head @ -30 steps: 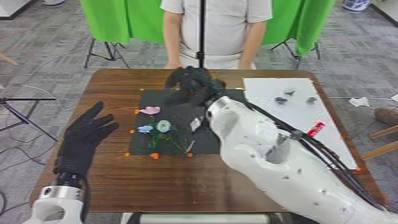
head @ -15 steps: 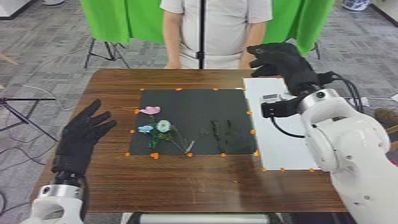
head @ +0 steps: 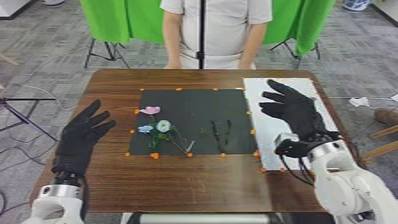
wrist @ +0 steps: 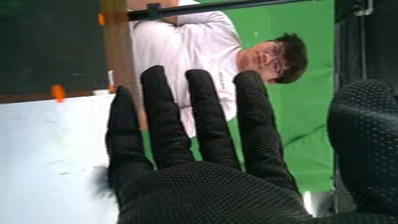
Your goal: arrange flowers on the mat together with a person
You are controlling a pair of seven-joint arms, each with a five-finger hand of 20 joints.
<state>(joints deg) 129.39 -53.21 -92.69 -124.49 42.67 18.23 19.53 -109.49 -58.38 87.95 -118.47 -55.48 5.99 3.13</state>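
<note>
First, note the robot's left hand [head: 82, 134], which rests above the brown wooden table [head: 160, 187] with fingers straight and slightly spread, holding nothing. On the left part of the dark rectangular mat [head: 191, 102], locate the pink flower [head: 149, 110]; nearer you lie the small light-blue flower [head: 145, 129] and, just beside it, the pale round flower with a light center [head: 163, 126]. Treat this cluster as placed. Farther right on the mat lie two thin dark-green stems [head: 220, 136], apparently without blossoms; judge the arrangement as partly complete, with heads for these stems probably outstanding. Above the white rectangular sheet [head: 256, 87], the right hand [head: 298, 114] has its fingers extended and spread, gripping nothing. It covers part of the sheet; you cannot identify the dark blur [wrist: 102, 182] beside the glove in the right wrist view. Fine stems within the cluster overlap and cannot be traced individually.
</note>
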